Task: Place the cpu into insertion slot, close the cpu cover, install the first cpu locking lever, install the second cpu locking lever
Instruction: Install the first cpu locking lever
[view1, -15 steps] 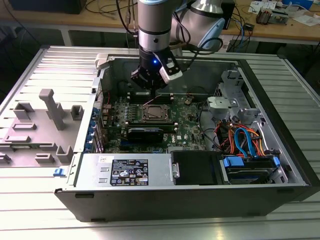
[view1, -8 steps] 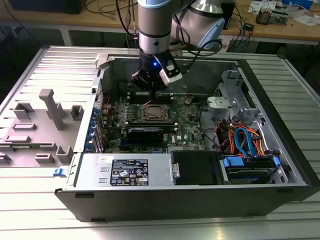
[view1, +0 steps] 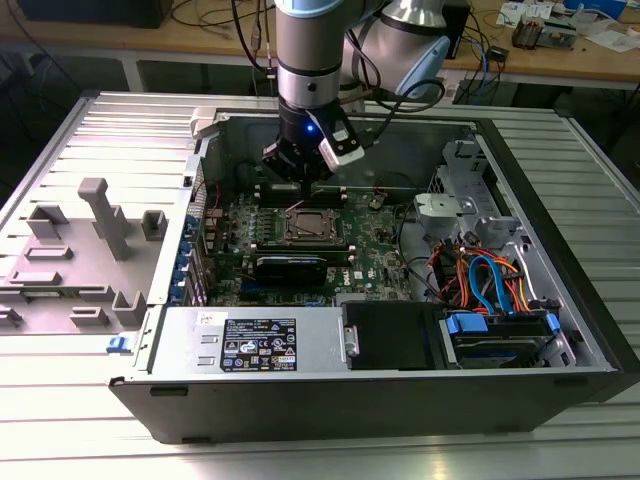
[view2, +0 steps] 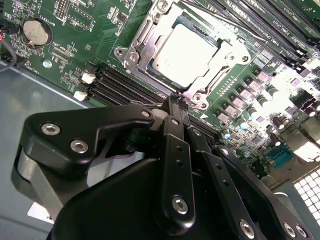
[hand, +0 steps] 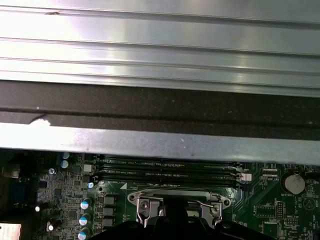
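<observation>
The cpu (view2: 186, 50), a square chip with a silver-grey top, lies flat in the insertion slot (view1: 305, 226) on the green motherboard. The cpu cover (view2: 136, 49), a metal frame with a large window, lies down around the chip. My gripper (view2: 175, 100) is shut, and its black fingertips meet at the socket's edge with nothing visible between them. In the exterior view the gripper (view1: 305, 180) hangs just behind the socket, low inside the case. In the first wrist view, the socket's metal edge (hand: 177, 199) lies beside the memory slots (hand: 167, 169).
The open computer case (view1: 330, 390) walls the motherboard in on all sides. Memory slots (view2: 125, 85) flank the socket. A coin battery (view2: 36, 31) sits nearby. Cables and drive bays (view1: 490, 290) fill the exterior view's right. A grey fixture tray (view1: 75, 250) lies outside, on the exterior view's left.
</observation>
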